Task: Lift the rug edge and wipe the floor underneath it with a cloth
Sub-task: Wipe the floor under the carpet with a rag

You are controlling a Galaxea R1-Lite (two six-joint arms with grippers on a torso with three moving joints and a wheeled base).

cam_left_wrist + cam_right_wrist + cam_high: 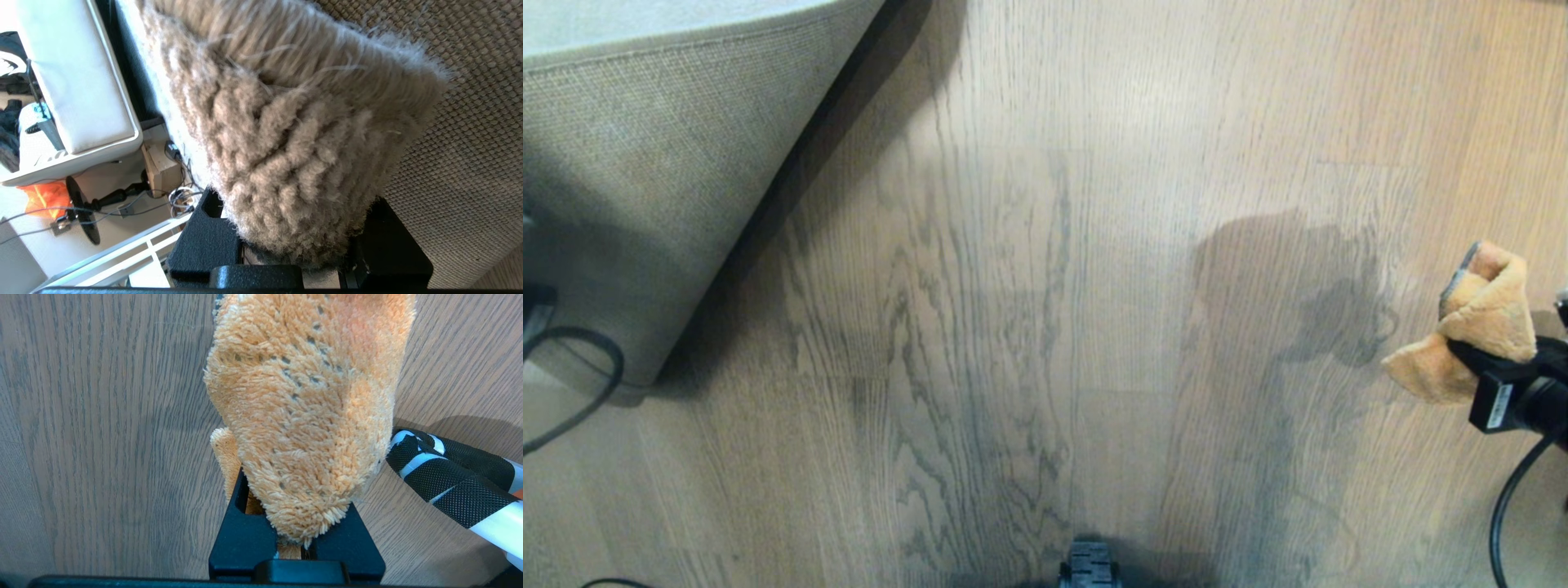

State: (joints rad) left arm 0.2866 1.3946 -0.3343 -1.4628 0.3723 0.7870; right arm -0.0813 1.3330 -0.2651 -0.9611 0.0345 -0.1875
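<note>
Clamping cloth in right gripper at 3 o'clock, hovering over floor; pinching rug edge in left gripper at 10 o'clock, backing showing.

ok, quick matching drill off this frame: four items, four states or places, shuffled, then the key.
1. rug edge
2. cloth
3. floor
4. left gripper

a. bare wood-grain planks, exposed
b. clamped on the rug's pile
c. folded up, beige woven backing showing
d. bunched, orange, held in the right gripper

Pairs: 1-c, 2-d, 3-a, 4-b
</note>
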